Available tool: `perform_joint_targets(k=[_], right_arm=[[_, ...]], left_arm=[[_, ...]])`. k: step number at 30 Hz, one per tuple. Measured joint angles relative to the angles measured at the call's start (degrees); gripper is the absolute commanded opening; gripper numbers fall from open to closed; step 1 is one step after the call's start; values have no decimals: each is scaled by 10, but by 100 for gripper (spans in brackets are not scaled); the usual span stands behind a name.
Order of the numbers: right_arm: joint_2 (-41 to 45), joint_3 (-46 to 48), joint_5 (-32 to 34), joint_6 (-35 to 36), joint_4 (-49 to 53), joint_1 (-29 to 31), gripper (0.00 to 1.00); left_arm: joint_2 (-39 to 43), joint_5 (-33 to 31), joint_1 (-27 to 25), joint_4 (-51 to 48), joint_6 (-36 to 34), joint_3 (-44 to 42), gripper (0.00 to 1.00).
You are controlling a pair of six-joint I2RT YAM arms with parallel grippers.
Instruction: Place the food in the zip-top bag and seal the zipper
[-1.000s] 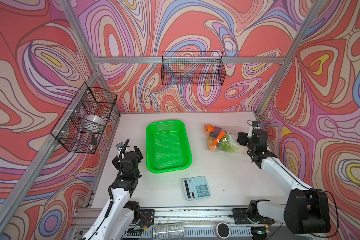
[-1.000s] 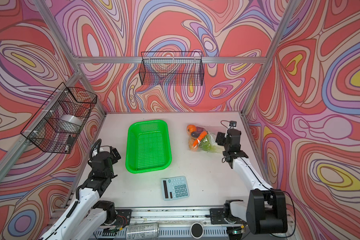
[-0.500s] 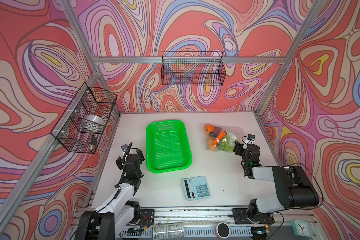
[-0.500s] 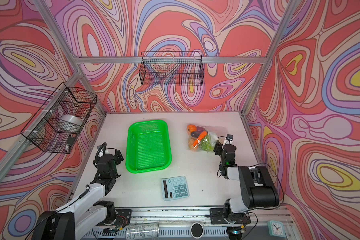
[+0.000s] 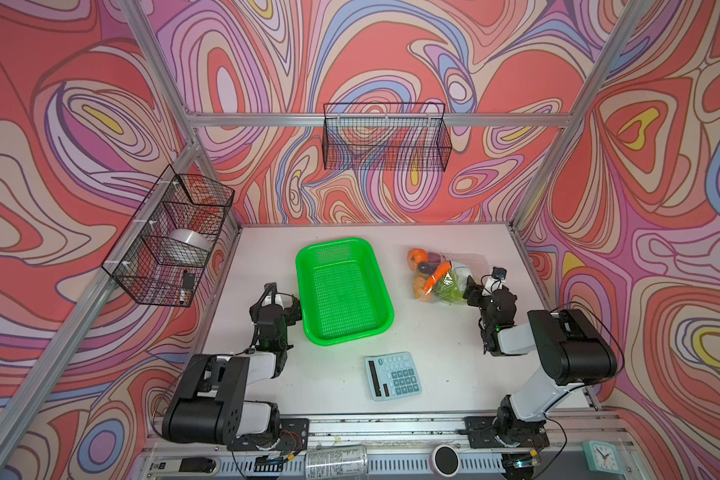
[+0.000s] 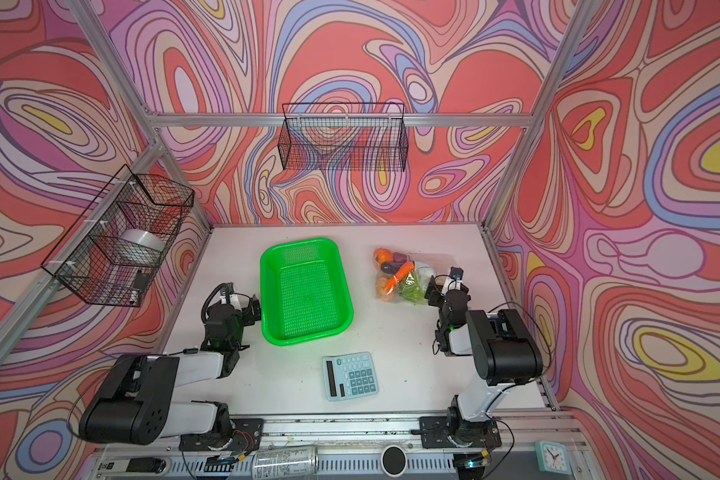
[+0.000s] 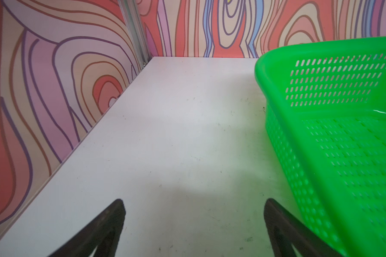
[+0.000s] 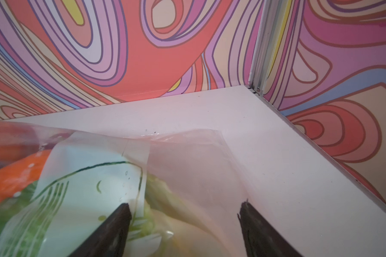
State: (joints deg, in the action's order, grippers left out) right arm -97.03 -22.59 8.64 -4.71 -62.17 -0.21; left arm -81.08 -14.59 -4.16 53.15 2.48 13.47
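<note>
Meanwhile, on the white tabletop [image 5: 337, 399] ringed by swirl-patterned walls [image 5: 391, 62], the zip-top bag [image 5: 449, 286] of food [image 5: 438, 274] lies right of a green basket [image 5: 346, 337]; right gripper [image 8: 185, 205] spread wide over it, left gripper [image 7: 193, 202] wide, empty, beside the basket.

Two arms, same build: left arm [image 5: 225, 374], right arm [image 5: 558, 353].
- Bulky black joint housings with white link shells between them.
- Thin black cables [image 5: 599, 328] loop outside the links.
- Small green light [image 5: 496, 328] near each wrist.
- Black base plates [image 5: 481, 428] with screws; red wires [image 5: 289, 440] at the left base.
- Left gripper [image 7: 194, 201] and right gripper [image 8: 185, 203]: dark matte fingers tapering to blunt tips.
- Wrist camera [image 5: 498, 273]: black, on a white bracket.
</note>
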Motion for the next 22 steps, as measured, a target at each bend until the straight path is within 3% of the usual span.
perform_joint_targets(k=[4,22], right_arm=[[-1,-19,10,4,17,0,98],[-2,-26,14,4,35,0,98]], left_arm=[[-74,15,0,56,-11,3,100],[-74,19,0,55,-16,30,100]])
